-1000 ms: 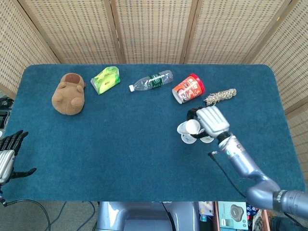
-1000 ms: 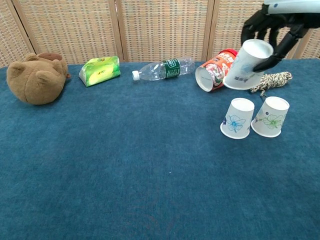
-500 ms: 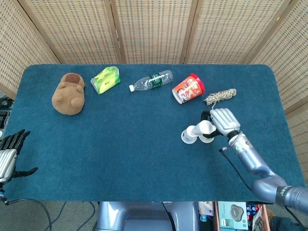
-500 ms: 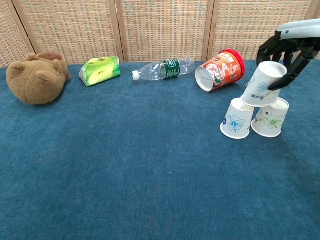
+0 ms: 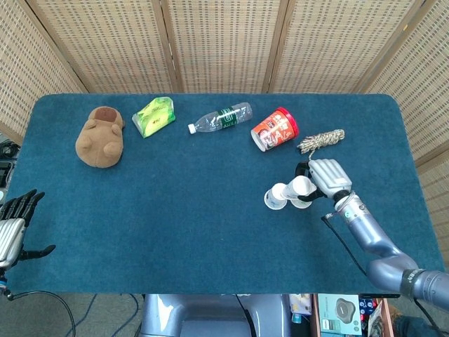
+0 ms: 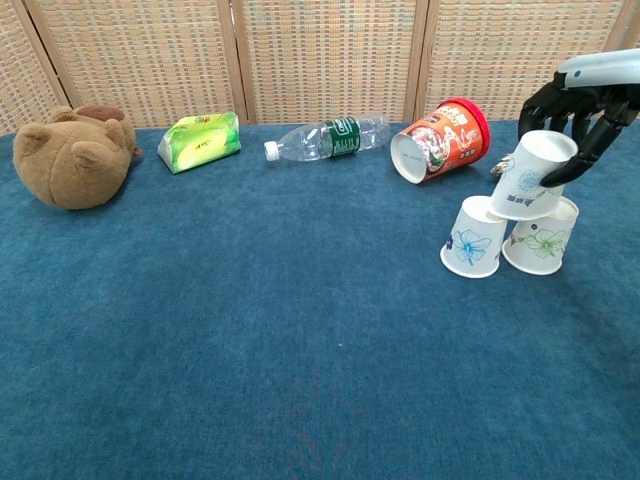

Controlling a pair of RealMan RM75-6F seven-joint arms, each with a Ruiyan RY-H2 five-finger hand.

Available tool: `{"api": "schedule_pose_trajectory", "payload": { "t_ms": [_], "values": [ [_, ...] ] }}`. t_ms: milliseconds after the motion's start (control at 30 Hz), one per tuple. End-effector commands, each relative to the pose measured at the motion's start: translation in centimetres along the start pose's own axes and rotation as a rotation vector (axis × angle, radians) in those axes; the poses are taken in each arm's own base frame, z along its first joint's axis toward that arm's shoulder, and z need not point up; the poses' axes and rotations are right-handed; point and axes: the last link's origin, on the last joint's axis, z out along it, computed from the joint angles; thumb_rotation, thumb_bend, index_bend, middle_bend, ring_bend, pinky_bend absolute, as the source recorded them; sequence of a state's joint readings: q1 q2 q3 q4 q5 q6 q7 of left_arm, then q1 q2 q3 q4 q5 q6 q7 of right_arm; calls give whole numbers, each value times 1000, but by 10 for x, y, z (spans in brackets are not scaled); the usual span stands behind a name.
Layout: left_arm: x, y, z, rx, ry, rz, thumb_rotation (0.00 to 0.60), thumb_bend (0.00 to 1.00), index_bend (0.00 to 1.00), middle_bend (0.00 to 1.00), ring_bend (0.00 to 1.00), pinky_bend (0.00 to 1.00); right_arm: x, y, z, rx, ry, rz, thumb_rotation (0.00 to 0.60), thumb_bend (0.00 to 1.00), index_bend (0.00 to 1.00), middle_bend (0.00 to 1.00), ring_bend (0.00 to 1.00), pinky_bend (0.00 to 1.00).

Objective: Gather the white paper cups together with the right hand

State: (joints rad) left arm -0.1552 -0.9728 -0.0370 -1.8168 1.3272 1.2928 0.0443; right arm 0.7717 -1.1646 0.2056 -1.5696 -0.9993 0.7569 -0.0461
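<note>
Two white paper cups with flower prints stand upside down side by side on the blue table, the left cup (image 6: pixel 474 236) and the right cup (image 6: pixel 542 239). A third white cup (image 6: pixel 530 176) (image 5: pixel 302 186) lies tilted across their tops. My right hand (image 6: pixel 582 103) (image 5: pixel 328 175) grips this third cup from the right, fingers curled around its upper end. The two lower cups show under it in the head view, the left one (image 5: pixel 276 197) plainly. My left hand (image 5: pixel 15 225) hangs off the table's left edge with fingers spread, holding nothing.
Along the far side lie a brown plush bear (image 6: pixel 72 155), a green packet (image 6: pixel 201 140), a clear water bottle (image 6: pixel 325 137), a red snack tub on its side (image 6: pixel 439 139) and a bundle of twine (image 5: pixel 320 140) just beyond my right hand.
My right hand carried the third cup down and to the right, onto the two standing cups, where it now rests tilted. The left hand stayed put.
</note>
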Motion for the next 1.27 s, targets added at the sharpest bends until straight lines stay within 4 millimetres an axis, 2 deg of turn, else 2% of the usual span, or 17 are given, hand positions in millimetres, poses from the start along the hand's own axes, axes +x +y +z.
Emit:
{"api": "schedule_pose_trajectory", "payload": {
  "t_ms": [33, 133, 233, 300, 500, 633, 733, 800, 867, 900, 1000, 1067, 1167, 1267],
  "values": [
    [1, 0, 0, 0, 2, -3, 600, 160, 0, 0, 0, 0, -2, -1, 1, 2, -6, 4, 600, 351, 451, 494, 479, 552],
    [1, -1, 1, 0, 1, -5, 600, 160, 0, 0, 0, 0, -2, -1, 2, 7, -10, 8, 600, 351, 381, 445, 452, 541],
    [1, -1, 0, 0, 1, -6, 600, 160, 0, 0, 0, 0, -1, 0, 2, 9, -10, -5, 600, 351, 305, 357, 344, 418],
    [1, -1, 0, 0, 2, -6, 600, 160, 0, 0, 0, 0, -1, 1, 1, 8, -7, -15, 600, 351, 285, 316, 296, 357],
    [1, -1, 0, 1, 0, -8, 600, 161, 0, 0, 0, 0, 3, 2, -5, 10, 0, -14, 600, 351, 260, 254, 246, 306],
    [1, -1, 0, 0, -3, -8, 600, 161, 0, 0, 0, 0, 12, 5, -19, 14, 25, -26, 600, 352, 224, 218, 212, 267],
    [3, 0, -1, -6, 4, -14, 600, 160, 0, 0, 0, 0, 21, 11, -49, 19, 86, -26, 600, 351, 220, 203, 198, 252],
    [5, 0, -4, -11, 11, -22, 600, 159, 0, 0, 0, 0, 20, 19, -85, 34, 143, -29, 600, 351, 216, 198, 192, 246],
    [6, 0, -6, -16, 16, -27, 600, 160, 0, 0, 0, 0, 14, 27, -112, 41, 183, -36, 600, 316, 208, 186, 175, 226],
    [7, 0, -7, -17, 18, -28, 600, 160, 0, 0, 0, 0, 12, 30, -119, 42, 194, -39, 600, 268, 197, 171, 155, 203],
    [10, 1, -14, -19, 37, -20, 600, 161, 0, 0, 0, 0, -4, 46, -154, 21, 250, -61, 600, 120, 124, 82, 54, 96],
    [11, 3, -20, -19, 63, -4, 600, 161, 0, 0, 0, 0, -17, 57, -174, -13, 291, -75, 600, 62, 61, 19, 7, 29],
    [10, 8, -31, -29, 81, -22, 600, 161, 0, 0, 0, 0, -38, 66, -198, -66, 342, -71, 600, 16, 3, 0, 0, 0],
    [9, 10, -37, -44, 89, -35, 600, 161, 0, 0, 0, 0, -48, 68, -210, -81, 375, -70, 600, 0, 0, 0, 0, 0]
  ]
}}
